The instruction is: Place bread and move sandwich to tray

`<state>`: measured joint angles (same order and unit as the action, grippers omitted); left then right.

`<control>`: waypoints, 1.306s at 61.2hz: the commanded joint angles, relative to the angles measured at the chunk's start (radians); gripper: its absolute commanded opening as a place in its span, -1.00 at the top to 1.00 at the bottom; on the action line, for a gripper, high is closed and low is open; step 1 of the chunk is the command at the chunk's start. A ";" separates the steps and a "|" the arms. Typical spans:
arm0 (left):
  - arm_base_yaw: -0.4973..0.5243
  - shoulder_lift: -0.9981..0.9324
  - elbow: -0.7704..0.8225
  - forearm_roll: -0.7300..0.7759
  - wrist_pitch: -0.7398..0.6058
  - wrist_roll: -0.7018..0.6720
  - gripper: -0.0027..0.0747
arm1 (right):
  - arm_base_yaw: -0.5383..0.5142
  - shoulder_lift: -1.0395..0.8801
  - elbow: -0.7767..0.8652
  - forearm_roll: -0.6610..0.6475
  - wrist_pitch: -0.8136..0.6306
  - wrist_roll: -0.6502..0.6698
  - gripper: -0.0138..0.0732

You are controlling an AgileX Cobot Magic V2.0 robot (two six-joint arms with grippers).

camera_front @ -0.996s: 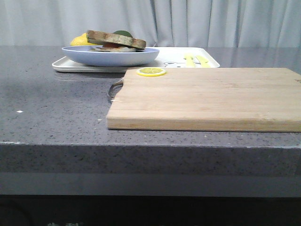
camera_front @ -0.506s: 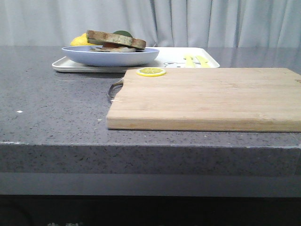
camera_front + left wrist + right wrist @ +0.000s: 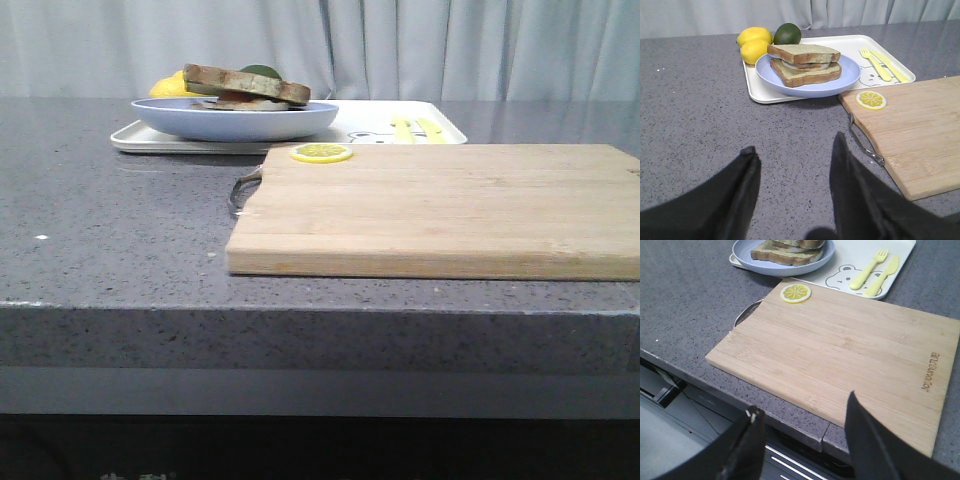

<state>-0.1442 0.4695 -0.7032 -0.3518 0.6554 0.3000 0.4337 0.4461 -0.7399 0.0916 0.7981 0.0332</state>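
Note:
The sandwich (image 3: 245, 85) lies on a pale blue plate (image 3: 235, 122) that stands on the white tray (image 3: 370, 120) at the back left. In the left wrist view the sandwich (image 3: 805, 62) is two brown-crusted slices with fried egg between; the bare bread slice (image 3: 802, 51) is its top. My left gripper (image 3: 794, 143) is open and empty above the grey counter, short of the tray (image 3: 753, 86). My right gripper (image 3: 804, 403) is open and empty over the counter's front edge, before the cutting board (image 3: 840, 345). Neither gripper shows in the front view.
The wooden cutting board (image 3: 440, 205) fills the right of the counter, with a lemon slice (image 3: 321, 152) at its far left corner and a metal handle (image 3: 865, 145). Two lemons (image 3: 755, 42) and a lime (image 3: 787, 33) lie behind the plate. A yellow fork and knife (image 3: 882, 65) lie on the tray.

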 commanded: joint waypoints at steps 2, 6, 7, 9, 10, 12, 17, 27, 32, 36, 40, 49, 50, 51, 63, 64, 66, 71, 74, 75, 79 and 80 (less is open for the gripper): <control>-0.007 0.004 -0.025 -0.025 -0.078 0.004 0.07 | -0.003 0.004 -0.025 -0.003 -0.076 -0.003 -0.22; -0.007 0.004 -0.025 -0.025 -0.078 0.004 0.07 | -0.003 0.004 -0.025 -0.003 -0.076 -0.003 -0.22; -0.007 0.004 -0.025 -0.025 -0.078 0.004 0.07 | -0.003 0.004 -0.025 -0.003 -0.076 -0.003 -0.22; -0.007 0.004 -0.025 -0.025 -0.080 0.004 0.07 | -0.003 0.004 -0.025 -0.003 -0.079 -0.003 -0.22; -0.007 0.004 -0.025 -0.025 -0.080 0.004 0.07 | -0.003 0.004 -0.025 -0.003 -0.079 -0.003 -0.22; -0.007 0.004 -0.025 -0.025 -0.080 0.004 0.07 | -0.003 0.004 -0.025 -0.001 -0.079 -0.003 -0.22; -0.007 0.004 -0.025 -0.025 -0.080 0.004 0.07 | -0.003 0.004 -0.025 0.003 -0.076 -0.003 -0.22; -0.007 0.004 -0.025 -0.025 -0.082 0.004 0.25 | -0.003 0.004 -0.025 0.003 -0.075 -0.003 0.15; -0.007 0.004 -0.025 -0.025 -0.087 0.004 0.48 | -0.003 0.004 -0.025 0.003 -0.075 -0.003 0.45; -0.007 0.004 -0.025 -0.025 -0.088 0.004 0.69 | -0.003 0.004 -0.025 0.003 -0.073 -0.003 0.68; -0.007 0.004 -0.025 -0.025 -0.088 0.004 0.88 | -0.003 0.004 -0.025 0.003 -0.073 -0.003 0.86; -0.007 0.004 -0.025 -0.025 -0.087 0.002 0.98 | -0.003 0.004 -0.023 0.003 -0.072 -0.003 0.84; -0.007 0.004 -0.025 -0.025 -0.087 0.002 0.98 | -0.003 0.004 -0.023 0.003 -0.072 -0.003 0.84; -0.007 0.004 -0.025 -0.025 -0.087 0.002 0.98 | -0.003 0.004 -0.023 0.003 -0.072 -0.003 0.84; -0.007 0.004 -0.025 -0.025 -0.087 0.002 0.98 | -0.003 0.004 -0.023 0.003 -0.072 -0.003 0.84; -0.007 0.004 -0.025 -0.025 -0.087 0.002 0.98 | -0.003 0.004 -0.023 0.003 -0.072 -0.003 0.84; -0.007 0.004 -0.025 -0.025 -0.087 0.002 0.98 | -0.003 0.004 -0.023 0.003 -0.072 -0.003 0.84; -0.015 -0.011 -0.020 -0.025 -0.092 0.002 0.98 | -0.003 0.004 -0.023 0.003 -0.072 -0.003 0.84; -0.015 -0.032 -0.006 -0.025 -0.095 0.002 0.98 | -0.003 0.004 -0.023 0.005 -0.072 -0.003 0.84; -0.013 -0.042 0.001 -0.025 -0.095 0.002 0.98 | -0.003 0.004 -0.023 0.005 -0.072 -0.003 0.84; -0.004 -0.082 0.032 -0.025 -0.097 0.002 0.98 | -0.003 0.004 -0.023 0.005 -0.072 -0.003 0.84; 0.003 -0.098 0.044 -0.025 -0.097 0.002 0.98 | -0.003 0.004 -0.023 0.005 -0.072 -0.003 0.84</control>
<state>-0.1508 0.4072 -0.6660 -0.3537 0.6352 0.3029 0.4337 0.4461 -0.7393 0.0916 0.7981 0.0332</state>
